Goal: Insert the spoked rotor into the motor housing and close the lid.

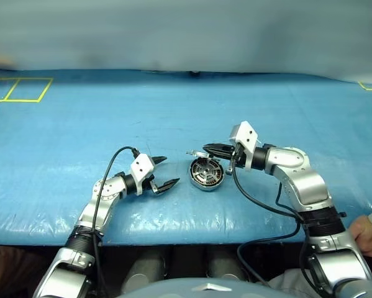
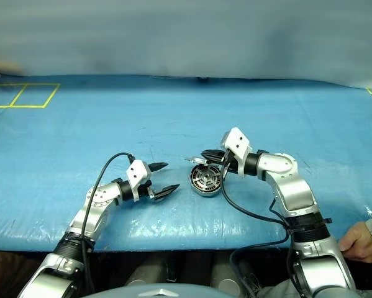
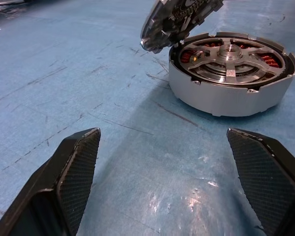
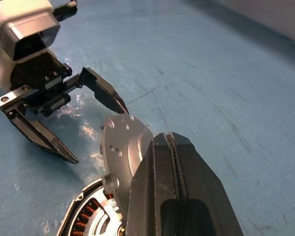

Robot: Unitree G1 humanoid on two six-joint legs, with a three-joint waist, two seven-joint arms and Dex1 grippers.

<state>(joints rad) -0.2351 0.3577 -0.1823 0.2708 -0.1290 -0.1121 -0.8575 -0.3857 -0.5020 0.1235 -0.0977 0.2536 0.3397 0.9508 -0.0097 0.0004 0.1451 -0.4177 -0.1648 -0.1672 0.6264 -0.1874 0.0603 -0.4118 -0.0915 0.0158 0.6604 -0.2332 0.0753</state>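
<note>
- I am seeing the left end effector hovering just over the blue desk, its two black fingers spread wide apart and holding nothing; it is pointing at the motor housing, which is lying just beside it to the right.
- The housing is sitting flat on the desk between the two arms, and the spoked rotor is already lying inside it, silver spokes above the copper windings.
- The lid is standing up, tilted at the housing's far edge, still open, plain grey face toward the right wrist camera.
- The right end effector is clenched, fingers pressed together, with its tips at the raised lid; I cannot tell whether it is pinching the lid or only touching it.
- The left wrist view is giving me the rotor seated in the cup and the lid's segmented inner face; the right wrist view is giving the lid's outer face instead.
</note>
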